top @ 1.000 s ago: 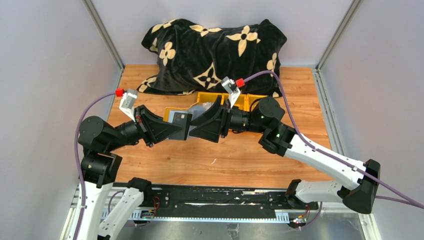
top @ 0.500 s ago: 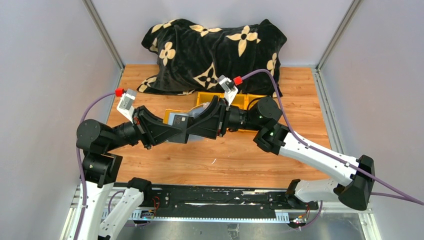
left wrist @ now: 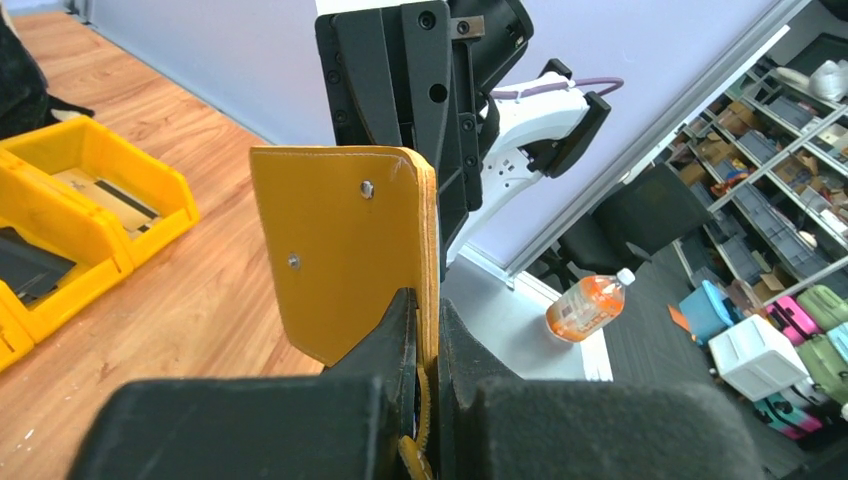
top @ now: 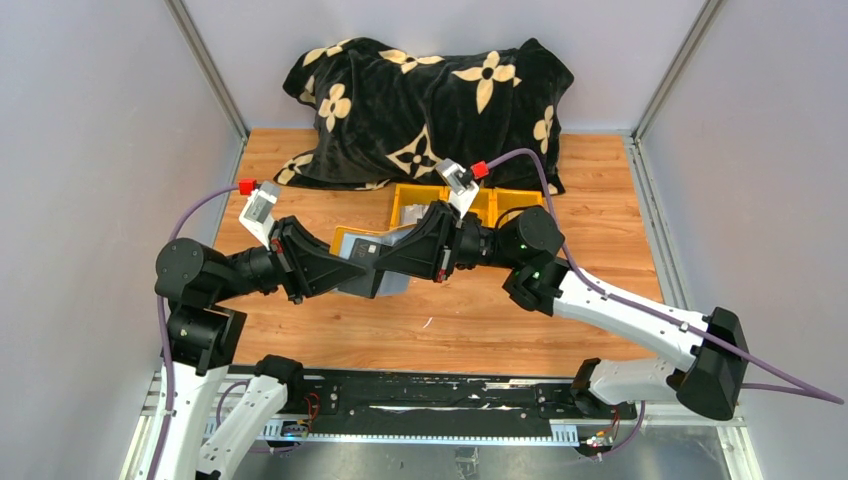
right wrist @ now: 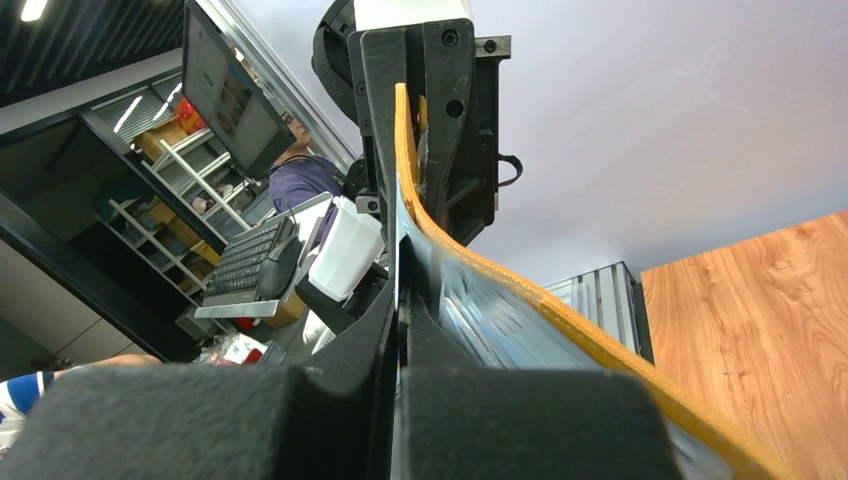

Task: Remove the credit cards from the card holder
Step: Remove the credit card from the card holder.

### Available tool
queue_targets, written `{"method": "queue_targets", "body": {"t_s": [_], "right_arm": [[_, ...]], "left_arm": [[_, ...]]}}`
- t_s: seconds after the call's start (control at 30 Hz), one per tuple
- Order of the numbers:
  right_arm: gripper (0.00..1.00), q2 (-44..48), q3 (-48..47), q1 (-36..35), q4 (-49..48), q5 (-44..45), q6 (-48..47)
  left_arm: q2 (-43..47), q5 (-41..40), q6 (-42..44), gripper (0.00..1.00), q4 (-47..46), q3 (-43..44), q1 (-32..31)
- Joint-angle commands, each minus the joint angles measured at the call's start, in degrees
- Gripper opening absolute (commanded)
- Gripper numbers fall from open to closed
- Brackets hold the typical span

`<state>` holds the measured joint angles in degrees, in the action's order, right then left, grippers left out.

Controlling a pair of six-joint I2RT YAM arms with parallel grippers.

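The card holder point(top: 377, 272) hangs above the table's middle, between my two grippers. My left gripper point(top: 352, 264) is shut on its mustard-yellow flap point(left wrist: 340, 250), which stands upright out of the jaws point(left wrist: 428, 312). My right gripper point(top: 398, 256) faces it from the other side. Its jaws point(right wrist: 400, 300) are shut on a thin pale edge, seemingly one of the credit cards. The blue-grey pockets point(right wrist: 500, 325) and the flap's curved edge point(right wrist: 470, 262) run beside its right finger. The rest of the cards is hidden inside the pockets.
Yellow plastic bins point(top: 468, 203) stand just behind the grippers, also in the left wrist view point(left wrist: 90, 200). A black blanket with beige flowers point(top: 430, 95) fills the table's back. Grey walls close in left and right.
My right gripper has gone from open to shut at the holder's pockets. Both arms shifted slightly toward me with the holder.
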<state>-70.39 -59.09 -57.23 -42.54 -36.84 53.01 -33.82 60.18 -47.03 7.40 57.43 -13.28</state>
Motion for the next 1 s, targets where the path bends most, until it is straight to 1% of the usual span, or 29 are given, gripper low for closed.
{"method": "queue_targets", "body": {"t_s": [0.0, 0.03, 0.17, 0.2, 0.23, 0.33, 0.43, 0.5, 0.7, 0.87, 0.97], "right_arm": [[0.00, 3.35, 3.15, 0.37, -6.20, -1.75, 1.87], [0.00, 3.41, 3.62, 0.37, -7.28, -1.87, 2.29], [0.00, 3.01, 3.90, 0.37, -10.24, -2.57, 4.13], [0.00, 2.86, 3.70, 0.37, -10.35, -2.68, 4.21], [0.00, 2.74, 3.54, 0.37, -10.36, -2.84, 4.21], [0.00, 2.69, 3.22, 0.48, -9.68, -3.50, 4.08], [0.00, 3.92, 2.96, 1.47, -6.66, -4.17, 3.33], [0.00, 5.46, 2.66, 2.83, -3.53, -4.84, 2.41], [0.00, 9.87, 1.22, 6.99, 8.80, -9.48, -1.01], [0.00, 14.07, -1.20, 11.81, 25.14, -11.22, -9.69], [0.00, 15.69, -3.45, 17.21, 35.84, -10.85, -15.13]], "left_arm": [[0.56, -0.86, -1.24, 0.01, -2.65, 1.40, -0.03], [0.47, -1.01, -1.61, 0.03, -2.95, 1.38, -0.01], [0.25, -0.90, -3.07, 0.12, -4.33, 1.20, 0.04], [0.25, -0.87, -3.27, 0.12, -4.50, 1.11, 0.00], [0.29, -0.78, -3.39, 0.12, -4.72, 1.03, -0.01], [0.42, -0.73, -3.51, 0.07, -4.78, 1.15, -0.04], [0.64, -0.55, -2.66, 0.02, -4.16, 1.43, -0.03], [0.61, -0.64, -1.37, 0.00, -2.83, 1.93, -0.02], [0.17, -1.00, 3.25, 0.00, 2.00, 3.82, -0.04], [-0.09, -1.38, 9.46, 0.00, 7.42, 5.94, -0.05], [-0.48, -2.17, 14.95, 0.00, 11.72, 7.75, -0.06]]}}
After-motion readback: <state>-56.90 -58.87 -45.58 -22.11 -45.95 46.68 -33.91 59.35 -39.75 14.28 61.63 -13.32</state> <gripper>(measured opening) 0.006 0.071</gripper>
